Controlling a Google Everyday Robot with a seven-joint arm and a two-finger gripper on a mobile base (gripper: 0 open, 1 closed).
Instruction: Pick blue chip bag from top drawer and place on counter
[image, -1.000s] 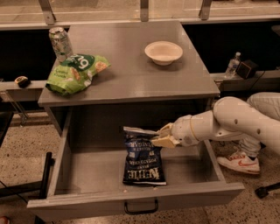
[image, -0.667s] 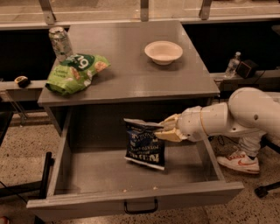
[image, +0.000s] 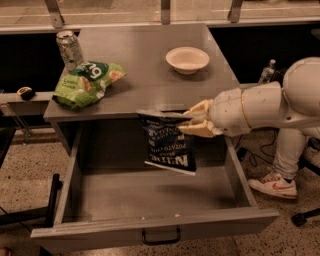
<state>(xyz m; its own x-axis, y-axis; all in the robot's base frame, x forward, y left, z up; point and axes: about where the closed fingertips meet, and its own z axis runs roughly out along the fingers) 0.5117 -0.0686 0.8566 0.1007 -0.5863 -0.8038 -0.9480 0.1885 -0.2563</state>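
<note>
The blue chip bag (image: 167, 142) hangs upside down, its lettering inverted, in the air over the open top drawer (image: 150, 197), level with the counter's front edge. My gripper (image: 192, 120) comes in from the right and is shut on the bag's pale top edge. The white arm stretches off to the right. The counter (image: 145, 60) lies just behind the bag. The drawer below holds nothing but a few crumbs.
On the counter stand a bright green chip bag (image: 85, 82) at the left, a silver can (image: 69, 49) behind it and a white bowl (image: 187, 59) at the right. A person's leg and sneaker (image: 272, 184) are at the right of the drawer.
The gripper has lifted the blue chip bag from the drawer floor up to the height of the counter's edge. The bag now hangs free.
</note>
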